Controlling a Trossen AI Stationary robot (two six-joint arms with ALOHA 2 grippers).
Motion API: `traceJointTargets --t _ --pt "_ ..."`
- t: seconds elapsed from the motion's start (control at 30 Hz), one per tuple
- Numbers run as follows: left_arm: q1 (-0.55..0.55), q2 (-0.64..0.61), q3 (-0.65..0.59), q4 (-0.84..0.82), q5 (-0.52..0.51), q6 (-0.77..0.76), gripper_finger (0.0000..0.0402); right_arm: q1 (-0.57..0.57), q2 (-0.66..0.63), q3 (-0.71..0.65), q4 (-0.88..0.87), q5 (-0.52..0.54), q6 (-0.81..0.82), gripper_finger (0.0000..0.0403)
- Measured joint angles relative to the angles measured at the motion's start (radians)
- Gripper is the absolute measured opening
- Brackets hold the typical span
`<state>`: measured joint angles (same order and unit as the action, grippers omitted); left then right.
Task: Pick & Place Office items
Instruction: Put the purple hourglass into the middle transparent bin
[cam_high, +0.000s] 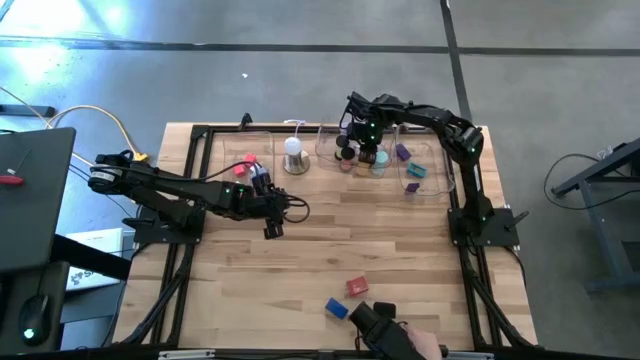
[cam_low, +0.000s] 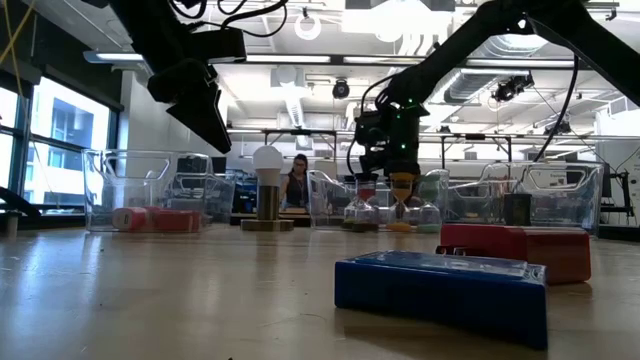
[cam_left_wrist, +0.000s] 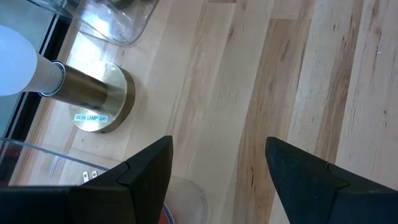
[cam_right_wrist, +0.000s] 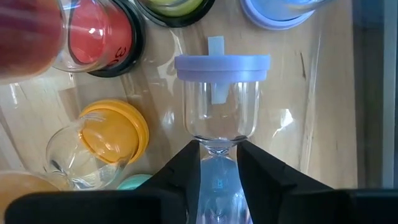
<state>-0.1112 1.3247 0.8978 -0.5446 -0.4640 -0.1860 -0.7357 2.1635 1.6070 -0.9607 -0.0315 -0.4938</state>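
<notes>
Right gripper (cam_right_wrist: 217, 165) is part open around the narrow waist of a lilac-capped sand timer (cam_right_wrist: 219, 93) among the other timers, just beside the white desk lamp (cam_high: 293, 152), where a slanted lift could topple the orange-capped timer (cam_right_wrist: 106, 140) alongside; left gripper (cam_left_wrist: 217, 165) hangs open near the lamp.

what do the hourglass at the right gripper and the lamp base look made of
Hourglass: clear glass or plastic, judging by see-through bulbs with glints; matte lilac cap, likely plastic. Lamp base: looks like brushed brass-toned metal, given its soft golden sheen.
</notes>
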Motion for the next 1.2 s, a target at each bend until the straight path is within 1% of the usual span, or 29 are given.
traceJointTargets --t 0.37,0.5,0.67,1.07,1.2 --pt "0.000 0.000 0.000 0.000 0.000 0.000 0.0247 0.000 -0.001 0.000 -0.005 0.007 -0.008 0.0050" --pt "0.000 0.000 0.000 0.000 0.000 0.000 0.0247 0.001 -0.001 0.000 -0.003 0.008 -0.018 0.0041" --pt "0.000 0.000 0.000 0.000 0.000 0.000 0.0247 0.003 -0.002 0.000 -0.001 0.006 -0.034 0.0033" --pt "0.000 0.000 0.000 0.000 0.000 0.000 0.0247 0.005 -0.018 0.003 -0.006 0.014 -0.024 0.0030" --pt "0.000 0.000 0.000 0.002 0.000 0.007 0.0247 0.006 -0.018 0.011 -0.028 0.040 -0.002 0.0029"
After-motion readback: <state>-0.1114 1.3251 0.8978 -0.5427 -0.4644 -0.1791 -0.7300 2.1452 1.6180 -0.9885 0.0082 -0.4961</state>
